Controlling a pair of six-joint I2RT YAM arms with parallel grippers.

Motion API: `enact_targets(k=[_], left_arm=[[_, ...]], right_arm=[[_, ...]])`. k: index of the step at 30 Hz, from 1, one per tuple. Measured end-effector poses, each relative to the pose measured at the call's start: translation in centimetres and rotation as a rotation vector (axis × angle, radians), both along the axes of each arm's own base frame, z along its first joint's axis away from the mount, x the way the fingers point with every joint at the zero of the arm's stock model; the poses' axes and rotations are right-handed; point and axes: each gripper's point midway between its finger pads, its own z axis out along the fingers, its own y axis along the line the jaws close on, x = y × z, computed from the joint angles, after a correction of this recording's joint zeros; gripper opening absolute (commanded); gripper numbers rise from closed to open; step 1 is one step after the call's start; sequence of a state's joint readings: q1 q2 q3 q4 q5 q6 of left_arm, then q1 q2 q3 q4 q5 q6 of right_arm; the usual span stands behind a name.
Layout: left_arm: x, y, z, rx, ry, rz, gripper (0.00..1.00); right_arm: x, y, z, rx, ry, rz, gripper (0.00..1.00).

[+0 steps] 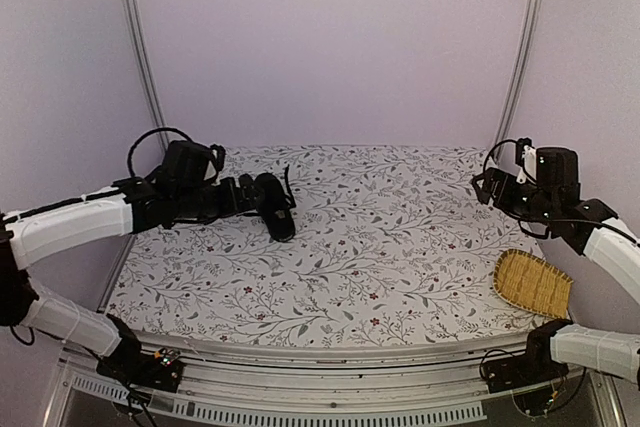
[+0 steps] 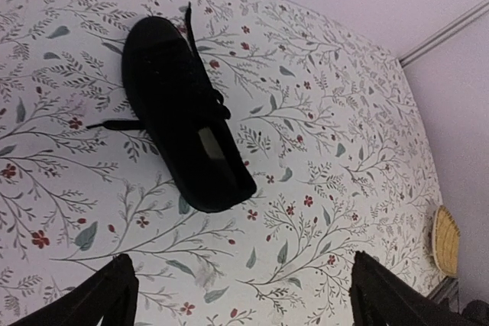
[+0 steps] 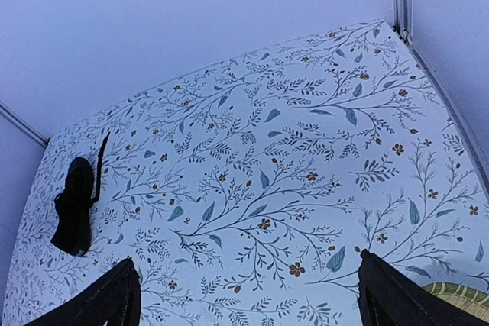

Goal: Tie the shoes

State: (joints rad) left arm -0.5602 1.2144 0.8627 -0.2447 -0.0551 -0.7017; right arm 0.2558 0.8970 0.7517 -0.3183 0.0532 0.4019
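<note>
Left gripper (image 2: pixel 241 280): we see jaws wide apart, empty, near the shoe (image 2: pixel 183 112).
Right gripper (image 3: pixel 246 265): we see jaws wide apart, empty, well apart from it.
Shoe: on the floral table's (image 1: pixel 400 247) left side, laces (image 2: pixel 114 124) untied.

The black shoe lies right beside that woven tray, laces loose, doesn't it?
Not beside it: the shoe lies at the left side of the table, while the woven tray is at the right near edge. Its laces are loose. The top view shows this.
</note>
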Motion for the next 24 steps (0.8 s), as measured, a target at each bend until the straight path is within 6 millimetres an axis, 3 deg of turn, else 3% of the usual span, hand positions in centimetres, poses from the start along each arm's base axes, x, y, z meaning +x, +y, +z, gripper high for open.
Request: enact_targets(k=[4,7,10,13,18,24], left_arm=[[1.0,-6.6,-2.3,0.029,0.078,-0.044,0.97],[2.0,-9.2,-5.1,0.070,0.133,-0.031,0.97],[2.9,-10.3,-8.5,0.127,0.190,-0.007,0.97],[4.4,-10.9,-10.6,0.178,0.218,0.022,0.94],[7.4,-12.1,-11.3,0.221,0.199,0.080,0.66],[8.8,-12.0,-13.2,0.303,0.235,0.143,0.72]], right_arm=[[-0.1,0.7,-1.7,0.027,0.072,0.020,0.99],[-0.3,0.9,-2.6,0.032,0.109,0.033,0.99],[-0.7,1.4,-3.3,0.042,0.129,0.061,0.99],[-1.2,1.8,-4.1,0.048,0.149,0.090,0.99],[-2.1,2.3,-5.1,0.058,0.169,0.128,0.99],[-2.7,3.3,-5.7,0.082,0.189,0.186,0.99]])
